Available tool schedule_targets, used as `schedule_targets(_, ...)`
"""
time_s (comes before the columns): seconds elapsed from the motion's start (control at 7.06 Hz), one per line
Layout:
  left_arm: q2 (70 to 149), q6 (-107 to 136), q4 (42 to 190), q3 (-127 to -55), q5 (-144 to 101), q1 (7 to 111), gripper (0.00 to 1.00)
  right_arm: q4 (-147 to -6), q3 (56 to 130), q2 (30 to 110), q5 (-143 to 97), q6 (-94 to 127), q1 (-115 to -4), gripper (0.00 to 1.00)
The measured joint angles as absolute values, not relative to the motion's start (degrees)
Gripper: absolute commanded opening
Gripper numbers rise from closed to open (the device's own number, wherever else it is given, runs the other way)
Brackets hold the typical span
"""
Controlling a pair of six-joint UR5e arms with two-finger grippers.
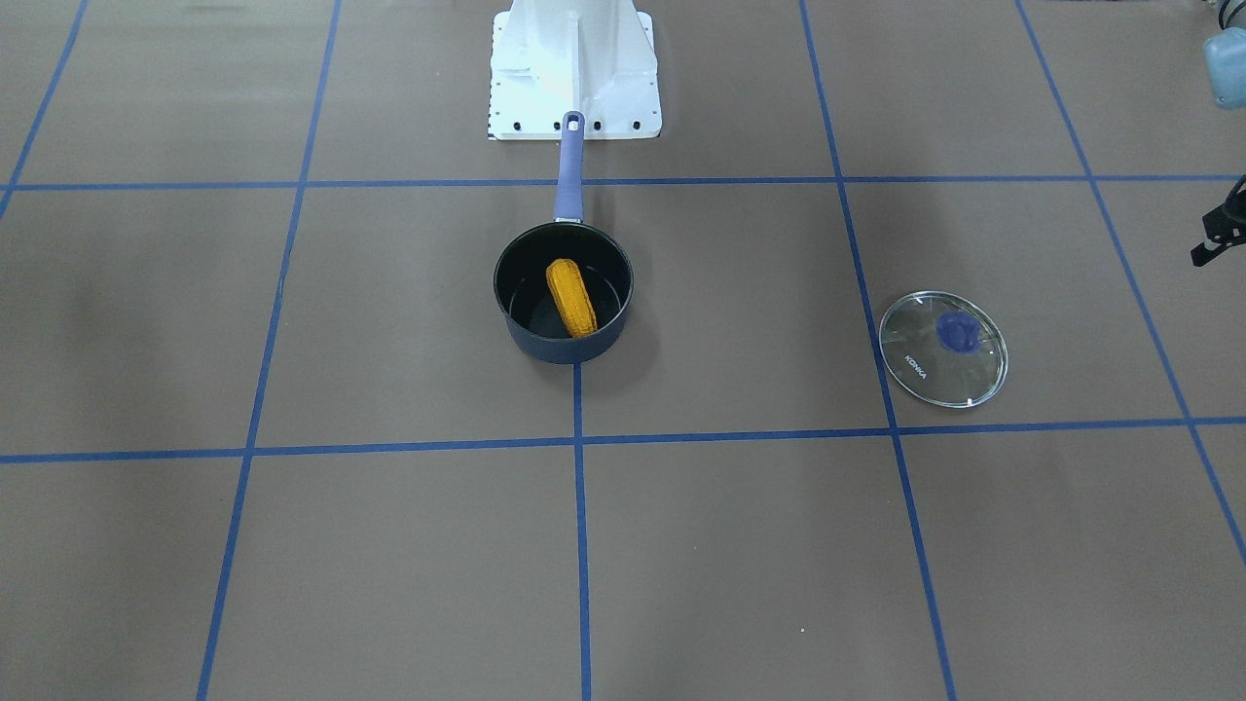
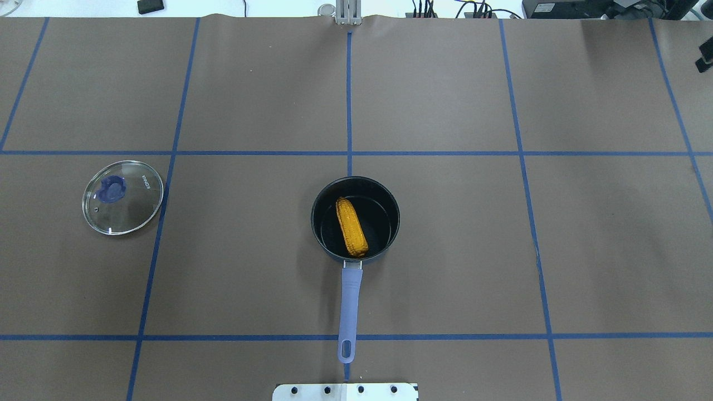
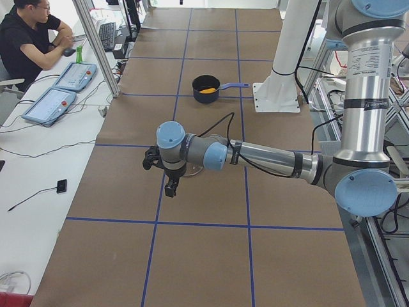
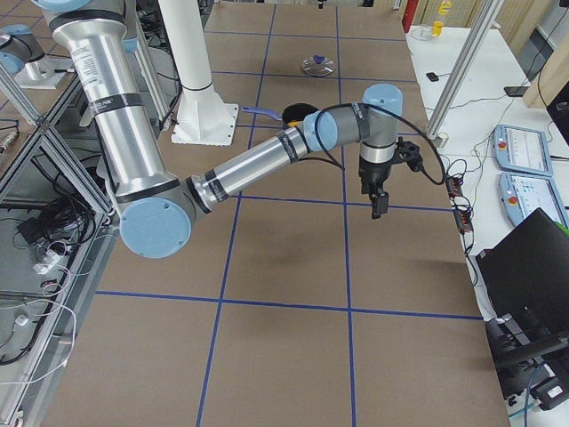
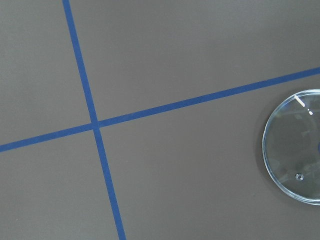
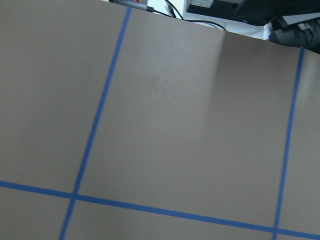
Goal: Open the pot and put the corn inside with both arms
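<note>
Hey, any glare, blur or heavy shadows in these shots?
Right wrist view: soft dark shadow on the table, top right. Left wrist view: sharp, small white glint on the lid rim. Overhead view: even light, only a soft shadow beside the pot.

Noted matt brown paper covering the counter (image 2: 250, 250), crossed with smooth blue tape (image 2: 349, 100). Recorded dark satin coating on pot (image 2: 383, 220), smooth matt plastic look on handle (image 2: 350, 303), bumpy dull plastic on corn (image 2: 352, 226), clear glossy glass on lid (image 2: 123, 196).
</note>
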State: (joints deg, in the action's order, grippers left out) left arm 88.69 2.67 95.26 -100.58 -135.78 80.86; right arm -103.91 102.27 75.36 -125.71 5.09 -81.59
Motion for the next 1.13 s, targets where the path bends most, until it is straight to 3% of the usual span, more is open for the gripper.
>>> schedule_targets(0.57,88.9,3.1,95.2,-100.0,-135.8,81.2,0.99,-93.0,100.3,95.0,-129.8,3.5,-85.9,1.00)
schedule_targets(1.13,89.3,3.4,94.8,-99.7,-135.8,81.3,0.99,-87.7,96.6,97.0,-130.1,3.5,-85.9,1.00)
